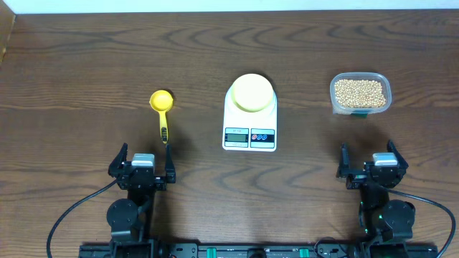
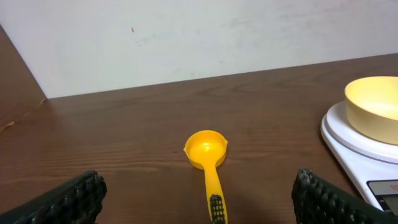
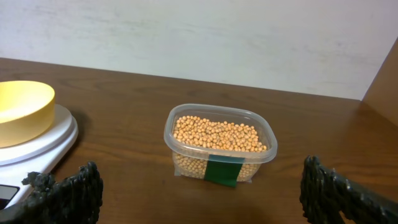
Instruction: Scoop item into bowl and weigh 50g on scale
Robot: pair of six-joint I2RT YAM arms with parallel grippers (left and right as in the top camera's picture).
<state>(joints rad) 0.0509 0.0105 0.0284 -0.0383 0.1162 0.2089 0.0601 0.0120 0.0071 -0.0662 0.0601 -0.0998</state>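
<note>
Many small beans (image 1: pixel 360 92) fill a clear tub (image 3: pixel 217 108) at the far right of the table (image 1: pixel 79 64), well apart from the scale (image 1: pixel 249 137). The bowl (image 1: pixel 252 92) sits empty on the scale's platform. The scoop (image 1: pixel 162 107) lies left of the scale, cup away from the robot, handle pointing toward the left gripper (image 1: pixel 145 156). Both grippers stand wide, holding nothing; the right gripper (image 1: pixel 369 159) faces the tub.

Judgement: the beans are light, hard and round, likely to roll off a tilted scoop, so keep the cup level. The scoop looks like stiff, light plastic; best taken mid-handle, fingers across its width. The tub may slide when the scoop pushes in.
</note>
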